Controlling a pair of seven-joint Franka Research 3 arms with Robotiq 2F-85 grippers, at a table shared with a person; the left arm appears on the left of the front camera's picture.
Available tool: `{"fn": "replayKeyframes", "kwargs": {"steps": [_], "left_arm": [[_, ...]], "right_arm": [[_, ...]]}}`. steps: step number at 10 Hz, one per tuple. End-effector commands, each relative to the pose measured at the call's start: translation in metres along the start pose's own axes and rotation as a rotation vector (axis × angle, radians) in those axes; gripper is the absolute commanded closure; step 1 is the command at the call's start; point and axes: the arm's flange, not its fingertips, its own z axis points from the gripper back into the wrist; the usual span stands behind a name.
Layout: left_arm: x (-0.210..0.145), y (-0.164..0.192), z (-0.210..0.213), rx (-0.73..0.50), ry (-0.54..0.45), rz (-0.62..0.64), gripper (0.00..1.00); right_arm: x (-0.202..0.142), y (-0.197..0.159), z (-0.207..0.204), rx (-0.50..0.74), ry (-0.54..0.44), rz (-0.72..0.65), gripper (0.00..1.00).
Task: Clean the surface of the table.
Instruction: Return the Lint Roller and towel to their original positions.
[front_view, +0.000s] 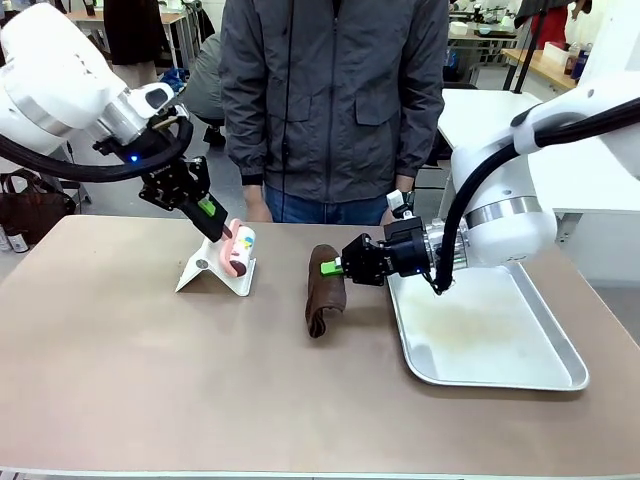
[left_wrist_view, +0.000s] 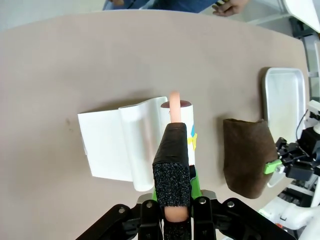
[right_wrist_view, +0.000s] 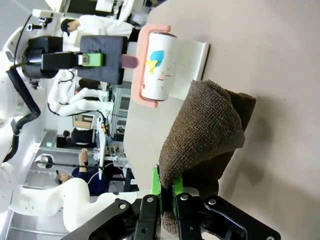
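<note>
Two tools are at work over the wide, matte taupe-brown tabletop (front_view: 130, 380), which spans the front view from edge to edge, with a person (front_view: 335, 100) in a grey jacket standing at its far side. A brown terry cloth (front_view: 325, 290), folded and draped near the middle of the tabletop, is clamped at its top edge in the right tool (front_view: 335, 266), whose green pads are pressed together on the fabric. The salmon-pink handle of a white lint roller (front_view: 241, 250) is pinched by the left tool (front_view: 222, 232), the roller held just over a white folded plastic stand (front_view: 212, 272) just left of the cloth. A shiny silver metal tray (front_view: 490, 330) lies to the right.

For a good wipe, the cloth is best lowered flat and dragged in overlapping passes, well clear of the stand and tray; the roller would need steady, even contact.

From the right wrist view, blue and yellow print on the roller's sheet (right_wrist_view: 159, 65) and the cloth's looped weave (right_wrist_view: 205, 130) are made plain. From the left wrist view, the stand's curved white cradle (left_wrist_view: 142, 135) is seen from above, and the cloth (left_wrist_view: 247, 155) is shown close beside the tray's rim (left_wrist_view: 265, 95).
</note>
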Motion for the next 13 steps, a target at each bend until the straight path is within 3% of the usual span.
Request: {"fn": "replayKeyframes", "kwargs": {"steps": [1,9,13], "left_arm": [[0.009,-0.006,-0.008,0.038,0.023,0.007,0.78],[0.009,0.002,-0.033,0.057,0.039,0.055,0.78],[0.008,0.010,-0.039,0.056,0.047,0.079,0.78]], "right_arm": [[0.005,-0.002,-0.006,-0.002,-0.036,0.031,0.90],[0.013,-0.013,-0.011,0.017,-0.050,0.075,0.90],[0.016,-0.018,-0.011,0.015,-0.008,0.086,0.90]]}}
